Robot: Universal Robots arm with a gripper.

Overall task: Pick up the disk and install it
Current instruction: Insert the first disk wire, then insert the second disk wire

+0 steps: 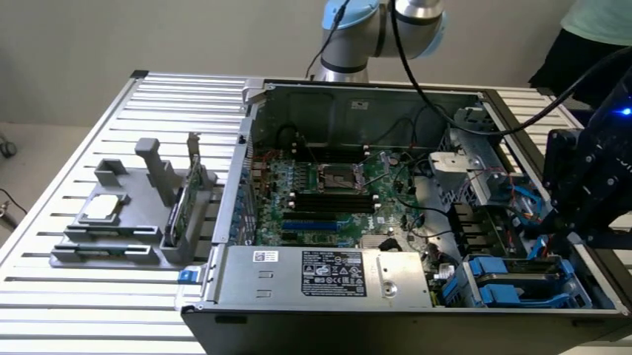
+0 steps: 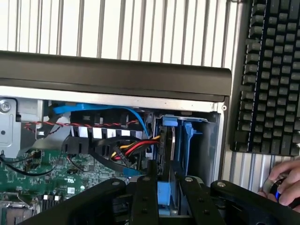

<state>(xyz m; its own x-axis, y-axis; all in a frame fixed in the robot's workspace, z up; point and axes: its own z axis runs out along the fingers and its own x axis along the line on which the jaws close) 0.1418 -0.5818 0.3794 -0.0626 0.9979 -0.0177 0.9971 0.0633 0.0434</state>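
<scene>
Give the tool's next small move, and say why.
Probably ease the disk slightly deeper. The tool is shut on it, and it stands on edge in the blue drive bay beside the cables, apparently not fully seated.

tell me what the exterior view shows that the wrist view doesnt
Exterior view alone: the grey fixture on the slatted table, the power supply box with its sticker, the robot arm's base.

Wrist view alone: a black keyboard beside the case, a person's hand on a mouse.

Both: the open computer case, its motherboard, blue drive rails, and the pincer closed on the disk at the bay.
</scene>
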